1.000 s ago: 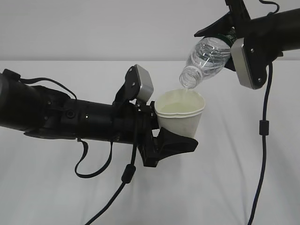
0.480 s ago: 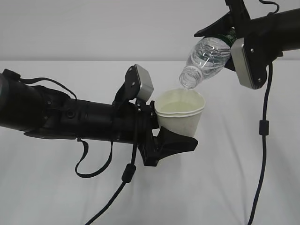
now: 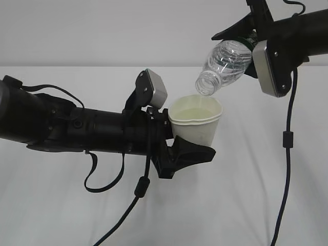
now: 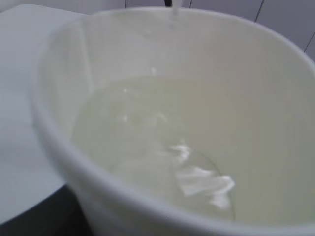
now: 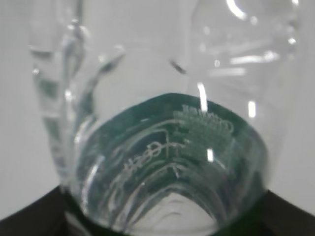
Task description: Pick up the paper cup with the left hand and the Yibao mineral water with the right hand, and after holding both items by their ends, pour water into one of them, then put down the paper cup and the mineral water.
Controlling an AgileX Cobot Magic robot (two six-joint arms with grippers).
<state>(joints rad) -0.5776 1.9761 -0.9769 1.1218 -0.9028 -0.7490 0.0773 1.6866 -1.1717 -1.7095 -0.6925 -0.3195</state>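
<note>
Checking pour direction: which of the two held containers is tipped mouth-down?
The Yibao mineral water, the clear bottle angled neck-down above; the paper cup sits upright, with water inside.

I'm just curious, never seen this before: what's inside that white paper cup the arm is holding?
The paper cup holds a pool of clear water, glinting at its surface. The cup's base under the water is blurred, and its outside is partly covered by the left gripper.

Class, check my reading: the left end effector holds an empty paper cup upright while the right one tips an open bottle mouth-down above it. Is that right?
One thing is wrong: the cup is not empty. The left wrist view shows liquid pooled inside. The rest stands: the bottle is tipped above it.
</note>
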